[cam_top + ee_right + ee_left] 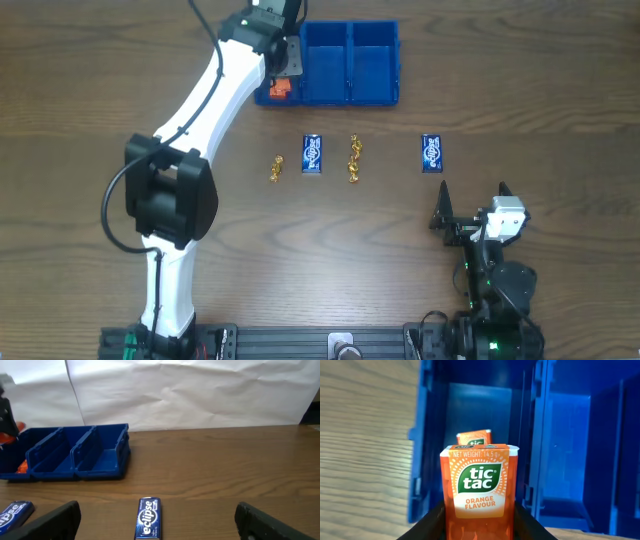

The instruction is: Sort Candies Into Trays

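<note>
I find the left end effector [285,68] at the far side of the brown wood-grain worktop [560,110]. It is clamped on a small orange plastic candy box [479,490], which stands upright between its fingers. The box is over the end compartment of the blue plastic three-compartment tray [372,65], the one nearest the left arm. I cannot tell whether it touches the tray floor. A second orange candy box [475,438] lies inside that same compartment, just behind the held one.

The right end effector [473,190] is near its own base, well above the worktop. Its fingers are spread wide and hold nothing.

Four items lie in a row on the worktop between the tray and the arm bases:
- A single gold-wrapped candy [277,168] is at the left arm's end of the row.
- A blue foil mint pack [313,153] lies just beside it.
- A pair of gold-wrapped candies [354,158] lies near the middle, one touching the other.
- Another blue mint pack [432,153] lies apart from the rest, directly ahead of the right end effector and between its spread fingers as seen from the right wrist view.
</note>
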Robot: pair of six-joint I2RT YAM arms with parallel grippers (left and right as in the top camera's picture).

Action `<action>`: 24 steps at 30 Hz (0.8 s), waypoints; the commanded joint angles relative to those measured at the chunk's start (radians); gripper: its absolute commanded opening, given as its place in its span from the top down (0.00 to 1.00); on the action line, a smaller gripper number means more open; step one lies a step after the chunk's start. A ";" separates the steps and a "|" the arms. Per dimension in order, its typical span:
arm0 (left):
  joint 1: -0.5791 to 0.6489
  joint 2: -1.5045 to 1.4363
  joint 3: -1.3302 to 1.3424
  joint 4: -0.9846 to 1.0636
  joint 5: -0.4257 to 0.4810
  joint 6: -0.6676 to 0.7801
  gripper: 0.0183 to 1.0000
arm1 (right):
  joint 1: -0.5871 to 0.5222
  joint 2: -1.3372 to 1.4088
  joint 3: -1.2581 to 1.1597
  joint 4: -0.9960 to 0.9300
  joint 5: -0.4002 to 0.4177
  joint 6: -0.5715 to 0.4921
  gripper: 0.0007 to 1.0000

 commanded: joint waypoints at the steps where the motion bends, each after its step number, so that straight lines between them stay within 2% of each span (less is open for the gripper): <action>1: 0.008 0.028 0.003 0.012 0.020 0.022 0.73 | 0.006 -0.007 0.000 -0.010 -0.001 -0.013 0.00; 24: 0.031 0.028 0.003 0.026 0.043 0.076 0.73 | 0.006 -0.007 0.000 -0.010 -0.001 -0.013 0.00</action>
